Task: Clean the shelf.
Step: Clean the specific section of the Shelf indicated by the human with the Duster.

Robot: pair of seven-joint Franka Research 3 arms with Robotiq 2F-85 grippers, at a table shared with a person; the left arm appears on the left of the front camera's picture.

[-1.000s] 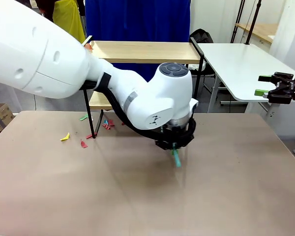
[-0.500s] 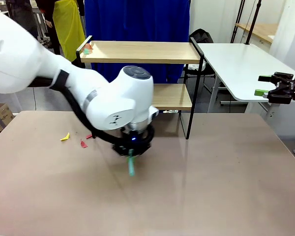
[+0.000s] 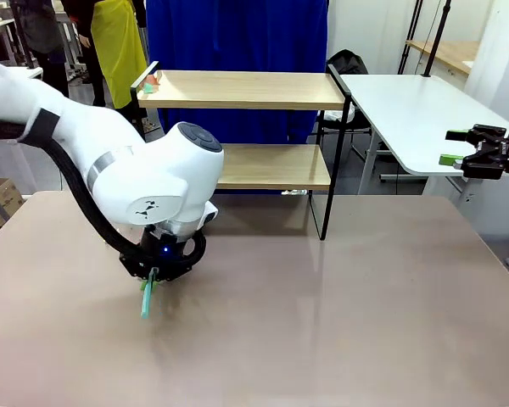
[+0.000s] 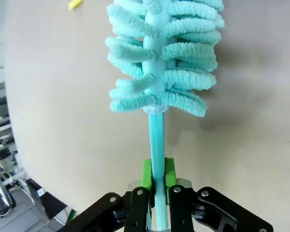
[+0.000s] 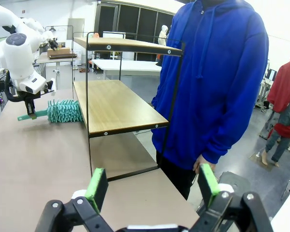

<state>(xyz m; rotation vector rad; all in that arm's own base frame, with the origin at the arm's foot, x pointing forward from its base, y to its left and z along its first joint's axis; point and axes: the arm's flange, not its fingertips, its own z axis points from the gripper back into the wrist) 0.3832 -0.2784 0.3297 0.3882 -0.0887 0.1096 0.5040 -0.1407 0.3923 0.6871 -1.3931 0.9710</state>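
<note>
The left gripper [image 3: 159, 267], pads pinched on the handle of the teal duster [image 3: 145, 301], has swept from the middle of the brown table [image 3: 339, 322] to its left side, away from the shelf [image 3: 246, 89] at the far edge. The shelf's top board still carries scraps [image 3: 151, 81] at its left end, so the cleaning looks unfinished. The right gripper [image 3: 473, 151] hangs wide open off to the right, and a person in blue [image 5: 217, 82] stands behind the shelf.

Turquoise duster [image 4: 162, 53]; pale wood shelf [image 3: 246, 89] with black frame; beige table [image 3: 365, 297].
</note>
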